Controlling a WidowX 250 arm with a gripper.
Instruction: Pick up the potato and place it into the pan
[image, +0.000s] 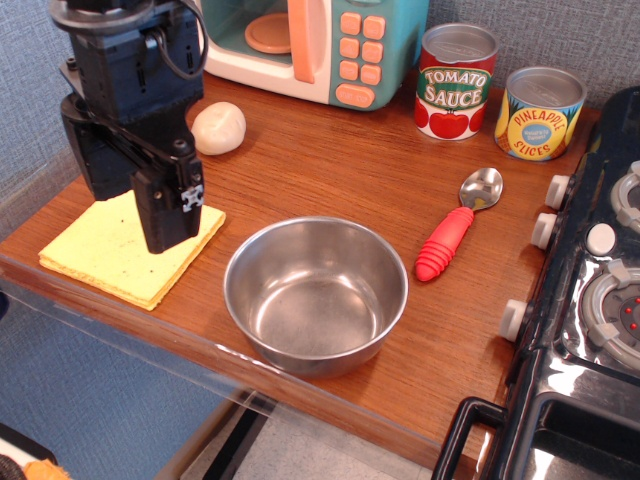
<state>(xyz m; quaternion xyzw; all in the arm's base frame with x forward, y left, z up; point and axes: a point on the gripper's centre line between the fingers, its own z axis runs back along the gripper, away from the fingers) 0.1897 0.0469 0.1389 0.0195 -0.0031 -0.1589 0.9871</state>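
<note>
The potato (219, 127), a pale beige egg-shaped lump, lies on the wooden counter at the back left, just in front of the toy microwave. The pan (316, 293), a shiny round steel bowl with nothing in it, stands near the counter's front edge at the centre. My black gripper (172, 238) hangs fingers-down over a yellow cloth at the left, in front of and left of the potato and apart from it. It holds nothing. Both fingers show, with a wide gap between the jaws.
A yellow cloth (105, 258) lies under the gripper. A teal toy microwave (320, 45) stands at the back. Tomato sauce (455, 82) and pineapple (540, 113) cans stand back right. A red-handled spoon (455, 230) lies right of the pan. A black stove (595, 300) fills the right edge.
</note>
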